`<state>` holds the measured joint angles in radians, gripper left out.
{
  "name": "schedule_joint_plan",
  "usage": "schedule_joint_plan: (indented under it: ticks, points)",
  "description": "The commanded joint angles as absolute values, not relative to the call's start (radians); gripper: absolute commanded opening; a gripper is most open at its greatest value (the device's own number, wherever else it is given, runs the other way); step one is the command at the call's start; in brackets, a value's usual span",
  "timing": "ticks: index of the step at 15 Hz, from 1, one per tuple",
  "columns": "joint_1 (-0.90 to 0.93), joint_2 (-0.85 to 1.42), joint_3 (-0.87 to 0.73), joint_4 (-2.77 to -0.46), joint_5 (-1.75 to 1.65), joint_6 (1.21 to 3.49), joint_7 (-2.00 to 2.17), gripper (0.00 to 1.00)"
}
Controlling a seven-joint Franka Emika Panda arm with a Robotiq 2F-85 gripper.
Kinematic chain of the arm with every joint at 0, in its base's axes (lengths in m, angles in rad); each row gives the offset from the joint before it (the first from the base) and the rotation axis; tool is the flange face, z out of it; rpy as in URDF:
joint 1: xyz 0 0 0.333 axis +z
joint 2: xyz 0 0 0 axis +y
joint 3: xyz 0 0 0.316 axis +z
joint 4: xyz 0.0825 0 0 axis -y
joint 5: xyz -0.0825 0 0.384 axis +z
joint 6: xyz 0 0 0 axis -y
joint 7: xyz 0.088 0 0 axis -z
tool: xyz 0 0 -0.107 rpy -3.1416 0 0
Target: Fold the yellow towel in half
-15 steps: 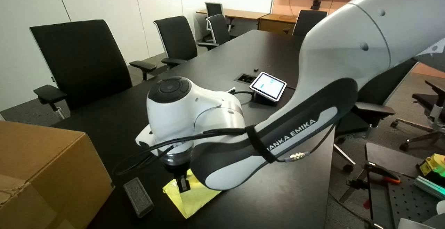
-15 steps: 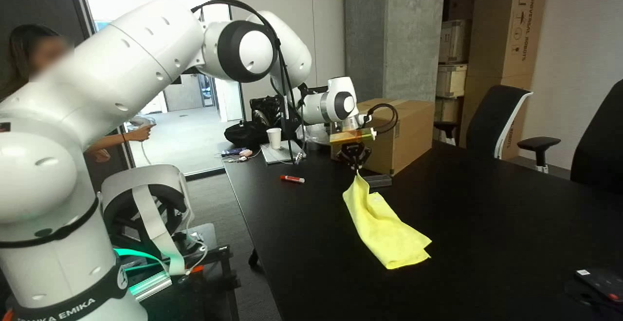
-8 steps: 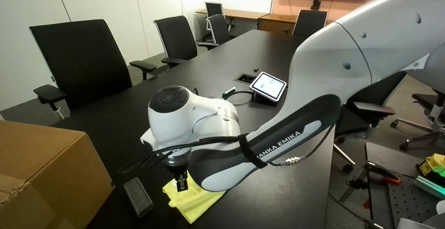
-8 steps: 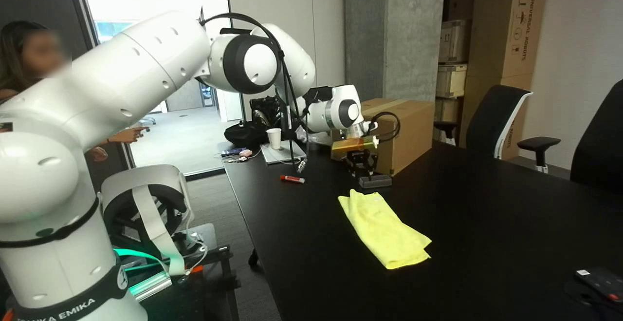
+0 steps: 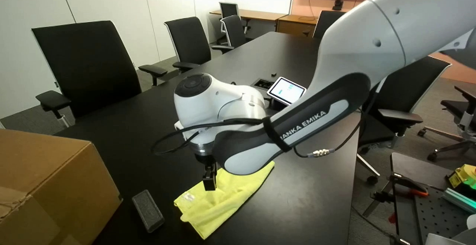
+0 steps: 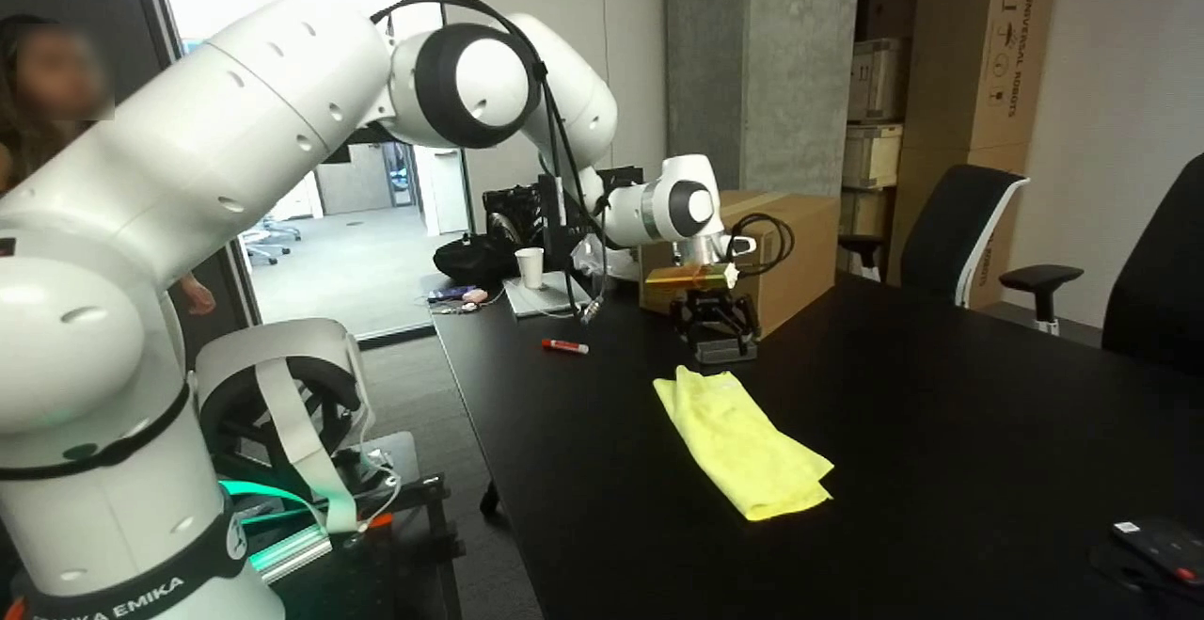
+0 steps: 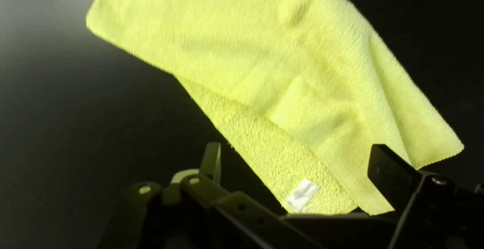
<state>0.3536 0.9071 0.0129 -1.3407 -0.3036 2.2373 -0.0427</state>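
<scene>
The yellow towel (image 5: 232, 196) lies on the dark table, doubled over on itself with a few wrinkles. It shows in both exterior views, and in the wrist view the towel (image 7: 227, 26) fills the upper middle. Along one side a strip of the rougher lower layer sticks out from under the top layer, bearing a white label (image 7: 302, 195). My gripper (image 7: 297, 157) stands wide open near the labelled end, with no cloth gripped. One of its fingers (image 7: 393, 173) overlaps the towel in the wrist view; the opposite one is seen against bare table. A gap to the cloth shows in an exterior view (image 6: 738, 441).
A dark grey block (image 5: 148, 210) rests beside the towel, close to a large cardboard box (image 5: 52, 185). Farther along the table stands a small tablet (image 5: 286, 90). A red marker (image 6: 564, 346) and a white cup (image 6: 530, 267) are near the table's far edge.
One second ago my gripper was shut on a lifted towel corner. It has let go, opened wide and shifted away from the box; the corner has dropped onto the table.
</scene>
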Motion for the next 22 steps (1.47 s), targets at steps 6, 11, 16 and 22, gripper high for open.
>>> schedule_joint_plan:
  ticks: [6,11,16,22]
  points:
    - [0.266,0.443,0.086,-1.810,-0.076,2.069,0.178,1.00]
    - [0.255,0.190,0.071,-2.056,-0.038,2.158,0.376,1.00]
    - [0.203,-0.075,0.074,-2.315,-0.066,2.207,0.459,1.00]
    - [0.138,-0.401,0.096,-2.605,-0.005,2.197,0.436,1.00]
